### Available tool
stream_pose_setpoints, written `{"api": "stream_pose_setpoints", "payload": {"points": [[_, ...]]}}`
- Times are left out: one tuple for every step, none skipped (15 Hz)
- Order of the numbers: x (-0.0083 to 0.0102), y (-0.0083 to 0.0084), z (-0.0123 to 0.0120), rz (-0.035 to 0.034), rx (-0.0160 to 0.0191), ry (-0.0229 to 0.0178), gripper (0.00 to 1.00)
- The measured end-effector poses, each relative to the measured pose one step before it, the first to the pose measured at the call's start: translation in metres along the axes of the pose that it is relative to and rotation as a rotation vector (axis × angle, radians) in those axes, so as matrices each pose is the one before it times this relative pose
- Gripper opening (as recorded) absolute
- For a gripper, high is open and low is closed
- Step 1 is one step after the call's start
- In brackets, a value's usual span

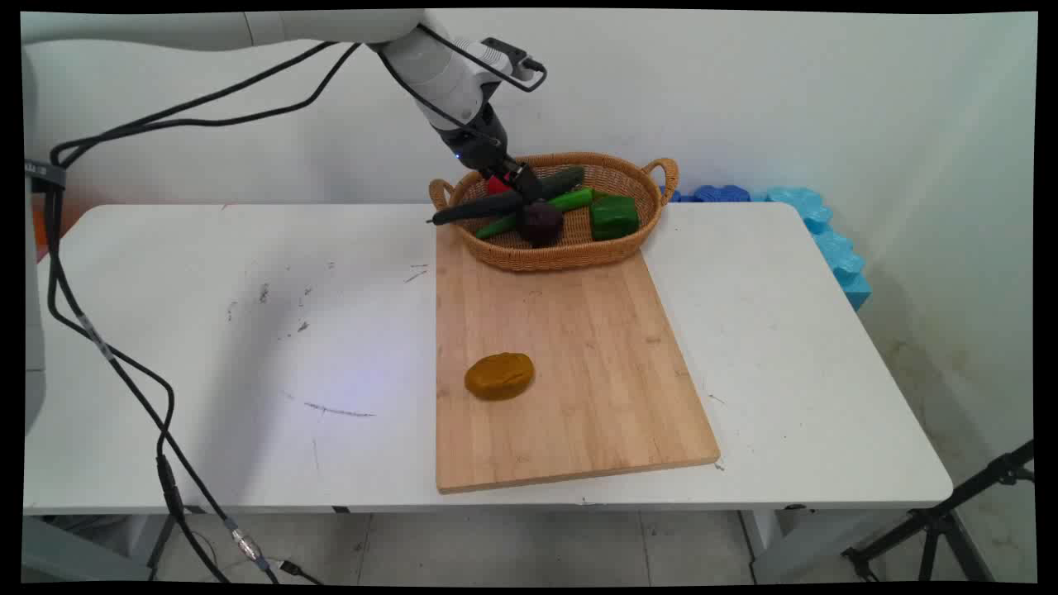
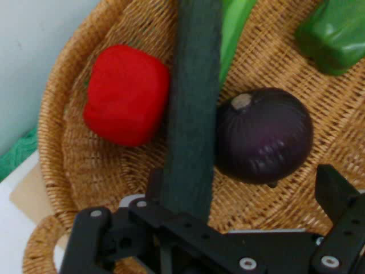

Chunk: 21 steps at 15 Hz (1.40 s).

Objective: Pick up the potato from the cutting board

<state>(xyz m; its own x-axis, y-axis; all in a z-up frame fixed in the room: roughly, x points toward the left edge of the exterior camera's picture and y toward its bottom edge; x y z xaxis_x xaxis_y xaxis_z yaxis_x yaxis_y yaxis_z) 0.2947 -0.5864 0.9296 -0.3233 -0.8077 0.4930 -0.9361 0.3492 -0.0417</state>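
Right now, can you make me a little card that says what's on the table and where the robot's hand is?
Hand: the hand is open, reaching down into the basket
Closest to hand: dark green cucumber, running up between the fingers
Beside the cucumber: red pepper on one side, purple onion on the other
Also in basket: green pepper, light green vegetable
Basket's place: far end of the wooden board
On the board: brown potato, alone near the front
Underneath: white table

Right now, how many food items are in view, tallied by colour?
Green: 3 (dark cucumber, light green vegetable, green pepper)
Red: 1 (red pepper)
Purple: 1 (onion)
Yellow-brown: 1 (potato)
Total: 6
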Motion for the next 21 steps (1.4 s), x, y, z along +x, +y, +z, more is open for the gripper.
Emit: {"api": "stream_pose_setpoints", "payload": {"points": [[0.00103,0.00323,-0.00388,0.00516,-0.00882,0.00791,1.00],[0.00083,0.00224,-0.00276,0.00371,-0.00575,0.00560,1.00],[0.00093,0.00380,-0.00565,0.00626,-0.01161,0.00827,1.00],[0.00101,0.00487,-0.00910,0.00898,-0.01570,0.01173,1.00],[0.00042,0.00537,-0.01189,0.01229,-0.01917,0.01283,1.00],[-0.00048,0.00483,-0.01210,0.01264,-0.01853,0.01173,1.00],[-0.00066,0.00310,-0.00744,0.00816,-0.01183,0.00648,1.00],[-0.00176,0.00462,-0.01161,0.01515,-0.01913,0.00822,1.00],[-0.00173,0.00303,-0.00773,0.01091,-0.01289,0.00485,1.00],[-0.00395,0.00428,-0.01165,0.01804,-0.01924,0.00478,1.00],[-0.00353,0.00243,-0.00726,0.01207,-0.01275,0.00176,1.00],[-0.00627,0.00373,-0.01031,0.02040,-0.01864,0.00058,1.00],[-0.00479,0.00256,-0.00634,0.01367,-0.01191,-0.00089,1.00],[-0.00776,0.00377,-0.00850,0.02080,-0.01725,-0.00268,1.00],[-0.00529,0.00287,-0.00489,0.01472,-0.01197,-0.00263,1.00],[-0.00940,0.00357,-0.00635,0.02032,-0.01566,-0.00608,1.00],[-0.01230,0.00464,-0.00574,0.02346,-0.01743,-0.00983,1.00],[-0.01299,0.00536,-0.00344,0.02431,-0.01753,-0.01252,1.00],[-0.01170,0.00503,-0.00117,0.01829,-0.01439,-0.01210,1.00],[-0.00782,0.00368,0.00000,0.01187,-0.00904,-0.00930,1.00],[-0.01154,0.00572,0.00172,0.01688,-0.01245,-0.01392,1.00]]}}
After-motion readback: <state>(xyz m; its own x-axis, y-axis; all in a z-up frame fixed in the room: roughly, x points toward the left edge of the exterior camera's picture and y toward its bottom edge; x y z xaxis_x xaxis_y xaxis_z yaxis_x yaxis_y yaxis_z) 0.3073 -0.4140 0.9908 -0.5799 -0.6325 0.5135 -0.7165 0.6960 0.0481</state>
